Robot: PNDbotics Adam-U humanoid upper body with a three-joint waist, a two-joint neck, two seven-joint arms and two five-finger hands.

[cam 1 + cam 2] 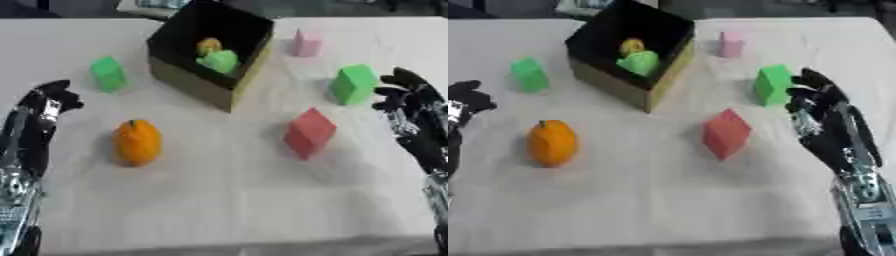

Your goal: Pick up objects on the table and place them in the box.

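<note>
A black box (179,35) with tan outer walls stands at the table's back centre and holds a green thing (220,60) and a yellow thing (208,45). An orange fruit (136,142) lies at the front left. A red block (308,132) sits right of centre. One green block (353,84) stands at the right, another green block (108,74) at the left. A pink block (305,43) is to the right of the box. My right hand (820,102) hovers just right of the right green block, fingers relaxed, holding nothing. My left hand (45,105) hovers open at the left edge.
A white cloth covers the table (227,200), with bare room across the front. The table's front edge runs along the bottom of the view. Dark shapes lie beyond the far edge.
</note>
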